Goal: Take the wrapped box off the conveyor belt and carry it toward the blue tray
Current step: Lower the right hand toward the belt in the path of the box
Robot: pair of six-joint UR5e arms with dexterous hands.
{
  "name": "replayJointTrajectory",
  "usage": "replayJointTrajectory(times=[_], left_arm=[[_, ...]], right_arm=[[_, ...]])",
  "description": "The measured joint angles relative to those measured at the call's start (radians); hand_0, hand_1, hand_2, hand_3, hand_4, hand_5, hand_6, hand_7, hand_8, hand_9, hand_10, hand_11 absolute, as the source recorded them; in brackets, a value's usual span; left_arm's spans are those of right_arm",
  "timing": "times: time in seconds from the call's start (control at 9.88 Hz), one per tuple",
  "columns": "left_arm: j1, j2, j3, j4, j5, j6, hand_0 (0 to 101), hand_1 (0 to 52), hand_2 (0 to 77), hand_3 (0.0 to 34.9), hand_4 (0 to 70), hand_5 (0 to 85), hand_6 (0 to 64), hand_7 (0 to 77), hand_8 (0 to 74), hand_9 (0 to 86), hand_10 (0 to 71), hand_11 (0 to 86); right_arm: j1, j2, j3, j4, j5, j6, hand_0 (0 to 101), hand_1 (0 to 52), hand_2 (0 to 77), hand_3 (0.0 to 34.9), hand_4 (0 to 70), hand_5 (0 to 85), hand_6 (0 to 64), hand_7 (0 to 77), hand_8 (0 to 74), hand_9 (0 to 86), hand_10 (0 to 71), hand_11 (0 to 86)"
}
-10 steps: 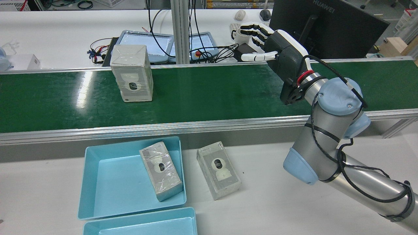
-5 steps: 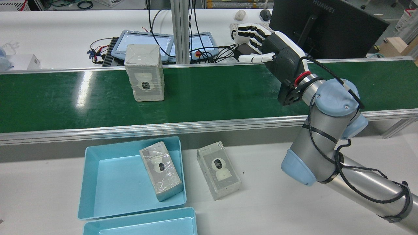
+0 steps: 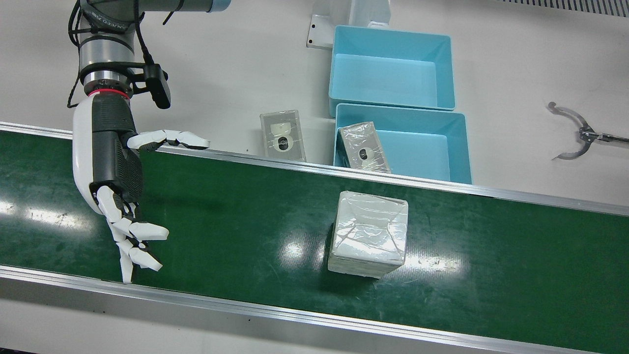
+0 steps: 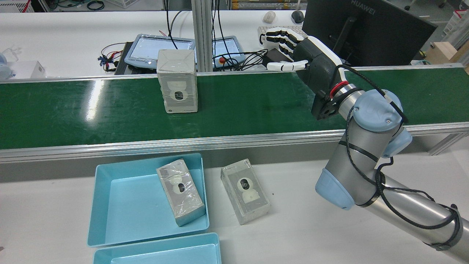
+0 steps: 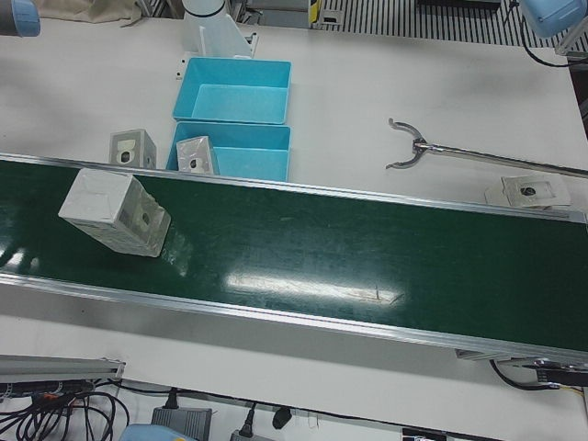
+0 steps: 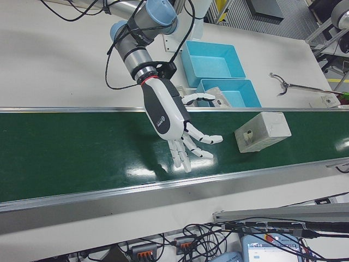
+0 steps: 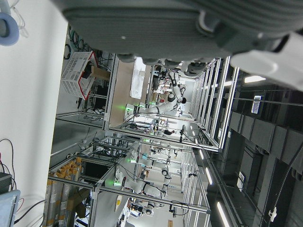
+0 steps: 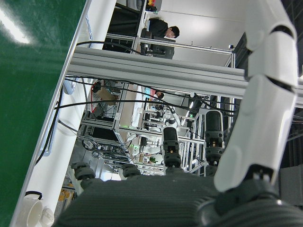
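Note:
The wrapped box (image 3: 368, 233) stands upright on the green conveyor belt (image 3: 245, 216); it also shows in the rear view (image 4: 177, 80), the left-front view (image 5: 115, 211) and the right-front view (image 6: 262, 131). My right hand (image 3: 115, 172) is open and empty, fingers spread, held over the belt well apart from the box, which lies toward the robot's left of it. The hand also shows in the rear view (image 4: 311, 55) and the right-front view (image 6: 169, 117). The blue tray (image 4: 128, 198) lies on the table beside the belt. The left hand view shows only a sliver of my left hand (image 7: 156, 23).
A wrapped box (image 4: 180, 190) lies in the blue tray, another (image 4: 245, 190) on the table beside it. A second blue tray (image 3: 393, 64) sits behind the first. A grey reacher tool (image 3: 575, 137) lies on the table. A monitor (image 4: 366, 29) and tablets stand beyond the belt.
In the rear view the wrapped box has travelled right along the belt, closer to my right hand. The right hand has stayed in place, still open.

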Motion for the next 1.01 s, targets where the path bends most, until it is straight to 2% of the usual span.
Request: replayJointTrajectory(times=[1.01], left_arm=[[0.0, 0.0, 0.0, 0.0, 0.0, 0.0, 0, 0.0, 1.1, 0.0, 0.0, 0.5, 0.0, 0.5, 0.5, 0.5, 0.5, 0.0]], right_arm=[[-0.012, 0.002, -0.015, 0.0, 0.001, 0.0, 42, 10.4, 18.5, 30.1, 16.4, 28.9, 0.0, 21.8, 0.0, 4.9, 3.8, 5.4]])
